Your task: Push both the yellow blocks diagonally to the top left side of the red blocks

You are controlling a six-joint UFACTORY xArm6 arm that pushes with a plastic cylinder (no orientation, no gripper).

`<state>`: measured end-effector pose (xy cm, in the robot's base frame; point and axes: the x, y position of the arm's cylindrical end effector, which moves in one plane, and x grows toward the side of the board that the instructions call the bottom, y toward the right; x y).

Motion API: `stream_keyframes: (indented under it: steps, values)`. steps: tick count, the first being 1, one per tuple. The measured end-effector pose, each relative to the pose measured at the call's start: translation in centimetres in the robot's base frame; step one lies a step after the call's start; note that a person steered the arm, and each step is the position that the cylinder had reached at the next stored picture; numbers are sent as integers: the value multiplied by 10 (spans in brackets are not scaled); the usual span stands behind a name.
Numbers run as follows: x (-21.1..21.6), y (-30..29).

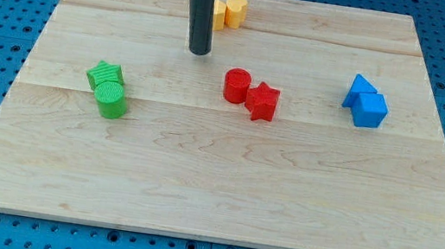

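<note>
Two yellow blocks sit together near the view's top: a heart-shaped yellow block (236,9) and a second yellow-orange block (219,15), partly hidden behind the rod. The red cylinder (237,85) and the red star (262,101) touch each other near the board's middle. My tip (199,51) rests on the board just below and left of the yellow blocks, and up and left of the red cylinder. It touches no block that I can see.
A green star-like block (105,76) and a green cylinder (111,100) sit together at the view's left. A blue triangle (358,90) and a blue cube (371,110) sit together at the view's right. The wooden board (212,202) lies on a blue pegboard.
</note>
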<state>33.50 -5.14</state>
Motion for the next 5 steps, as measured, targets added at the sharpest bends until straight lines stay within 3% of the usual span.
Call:
stream_keyframes:
  steps: [2, 3, 4, 5]
  values:
    - [0, -8]
    - [-1, 15]
    - [-28, 83]
    - [-98, 114]
